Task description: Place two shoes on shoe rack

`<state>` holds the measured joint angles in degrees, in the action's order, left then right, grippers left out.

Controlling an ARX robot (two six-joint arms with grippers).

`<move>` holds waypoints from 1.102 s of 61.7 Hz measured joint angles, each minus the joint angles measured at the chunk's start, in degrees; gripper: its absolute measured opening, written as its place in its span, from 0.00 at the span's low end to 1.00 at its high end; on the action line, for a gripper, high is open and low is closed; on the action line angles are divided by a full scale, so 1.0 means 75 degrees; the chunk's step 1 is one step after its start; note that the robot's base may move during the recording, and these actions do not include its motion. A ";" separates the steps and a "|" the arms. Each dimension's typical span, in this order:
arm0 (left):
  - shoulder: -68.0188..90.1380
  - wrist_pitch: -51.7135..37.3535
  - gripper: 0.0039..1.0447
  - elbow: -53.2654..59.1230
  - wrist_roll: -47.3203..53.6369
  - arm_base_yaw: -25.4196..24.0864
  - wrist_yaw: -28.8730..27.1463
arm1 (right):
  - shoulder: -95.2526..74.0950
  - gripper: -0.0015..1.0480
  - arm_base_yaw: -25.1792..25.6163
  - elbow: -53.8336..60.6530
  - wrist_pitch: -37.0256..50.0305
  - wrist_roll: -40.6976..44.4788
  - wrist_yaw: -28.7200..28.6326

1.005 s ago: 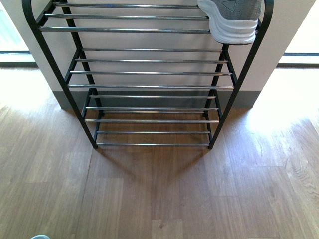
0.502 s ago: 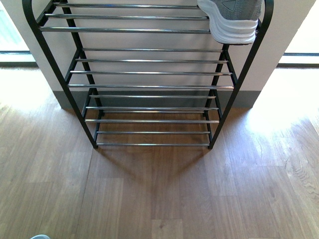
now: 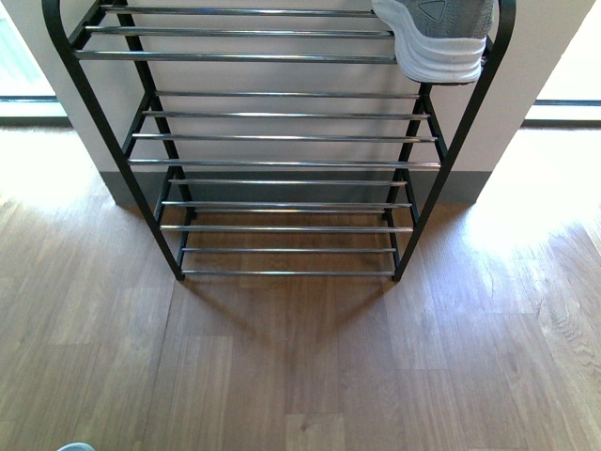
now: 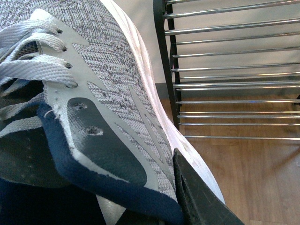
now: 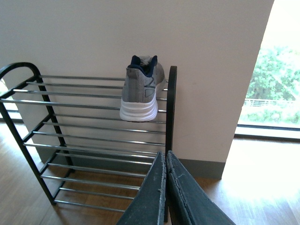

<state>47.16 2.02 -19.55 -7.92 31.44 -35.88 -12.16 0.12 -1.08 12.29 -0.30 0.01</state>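
Chrome is glinting along the thin horizontal bars of the black-framed shoe rack (image 3: 282, 163), which is standing on the plank wood floor (image 3: 300, 376) against a pale wall (image 3: 282, 77). One grey knit sneaker (image 3: 441, 42) is sitting at the right end of the top shelf, its thick white heel jutting over the front bar. The left claw (image 4: 187, 187) is clamping the padded navy collar of the other sneaker (image 4: 108, 70), holding it near the rack. The right claw (image 5: 165, 157) is hanging empty, its flat dark fingers pressed together.
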 joint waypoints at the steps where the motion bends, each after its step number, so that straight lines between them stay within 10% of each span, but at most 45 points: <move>1: 0.0000 0.0000 0.01 0.0000 0.0000 0.0000 0.0000 | 0.0020 0.01 0.0000 0.0000 -0.0020 0.0000 0.0000; 42: 0.0000 0.0000 0.01 0.0000 0.0000 0.0000 0.0003 | 0.1574 0.03 0.0000 -0.0003 -0.1614 0.0012 0.0003; 68: 0.0003 0.0000 0.01 0.0000 -0.0003 -0.0012 -0.0032 | 0.1580 0.89 0.0000 -0.0003 -0.1614 0.0015 -0.0026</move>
<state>47.18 2.02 -19.55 -7.94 31.35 -36.12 -0.32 0.12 -1.10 0.19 -0.19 -0.19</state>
